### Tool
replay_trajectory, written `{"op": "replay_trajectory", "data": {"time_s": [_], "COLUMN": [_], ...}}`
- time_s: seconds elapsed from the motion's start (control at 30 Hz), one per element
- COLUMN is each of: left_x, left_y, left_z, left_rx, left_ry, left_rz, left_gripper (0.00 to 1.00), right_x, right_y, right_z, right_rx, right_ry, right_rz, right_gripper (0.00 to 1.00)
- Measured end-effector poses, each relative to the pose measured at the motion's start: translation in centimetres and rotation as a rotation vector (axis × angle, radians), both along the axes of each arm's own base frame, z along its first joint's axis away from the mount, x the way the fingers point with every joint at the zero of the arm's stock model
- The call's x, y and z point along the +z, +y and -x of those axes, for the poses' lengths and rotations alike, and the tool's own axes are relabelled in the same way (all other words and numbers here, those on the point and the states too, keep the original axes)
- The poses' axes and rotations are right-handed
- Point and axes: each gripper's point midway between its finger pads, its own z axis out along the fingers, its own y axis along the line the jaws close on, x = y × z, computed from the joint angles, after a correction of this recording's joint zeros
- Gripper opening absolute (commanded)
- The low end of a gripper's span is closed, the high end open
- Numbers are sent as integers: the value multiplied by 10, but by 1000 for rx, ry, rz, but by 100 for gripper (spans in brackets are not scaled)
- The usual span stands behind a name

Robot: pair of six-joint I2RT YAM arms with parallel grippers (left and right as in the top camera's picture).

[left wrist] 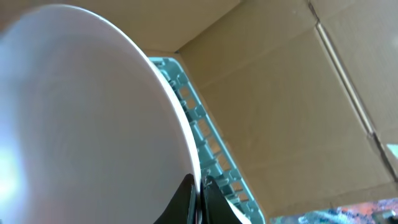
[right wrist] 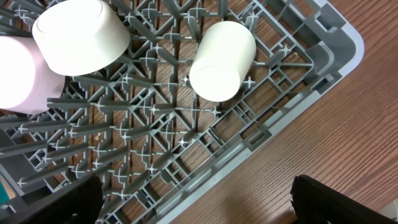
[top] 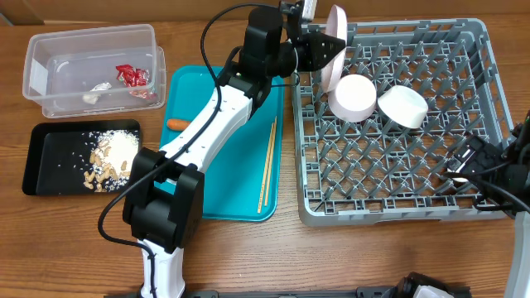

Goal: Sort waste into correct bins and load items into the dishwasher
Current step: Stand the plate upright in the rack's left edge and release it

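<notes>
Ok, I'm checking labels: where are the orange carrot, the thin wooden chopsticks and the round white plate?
orange carrot (top: 176,124), overhead view, its middle.
thin wooden chopsticks (top: 267,170), overhead view, mid-length.
round white plate (left wrist: 81,124), left wrist view, centre of its face.

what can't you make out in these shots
- plate lower edge: in the left wrist view the plate runs off the bottom of the frame; overhead, the plate and the left claw cover it, so its seating among the rack pegs is unclear.
- carrot: overhead, the left arm hides its right end.
- right claw: right wrist view, fingers cut by the bottom edge.
- white wad in the clear tub: overhead, too small to identify.
</notes>
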Motion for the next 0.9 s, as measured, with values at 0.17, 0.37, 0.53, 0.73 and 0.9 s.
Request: {"op": "replay_trajectory", "data": {"time_s": [0.17, 0.37, 0.53, 0.73, 0.9], "left_x": [5, -2, -30, -47, -64], "left_y": [0, -11, -17, -6, 19], "left_z": [-5, -1, -4, -14, -20], "left_rx": [37, 37, 32, 57, 73], "left_ry": [-2, 24, 67, 96, 170], "left_rz": [20, 17, -8, -36, -73], "left_gripper": [4, 4, 4, 4, 21], "right_x": [0, 0, 0, 0, 0], "right_y": [0, 0, 0, 0, 0], "right_z": [0, 0, 1, 1, 1], "right_rx": [0, 0, 0, 0, -1], "right_ry": [1, 1, 3, 4, 4], "right_rz": [0, -1, -1, -1, -2], "right_gripper": [100, 100, 100, 100, 100]}}
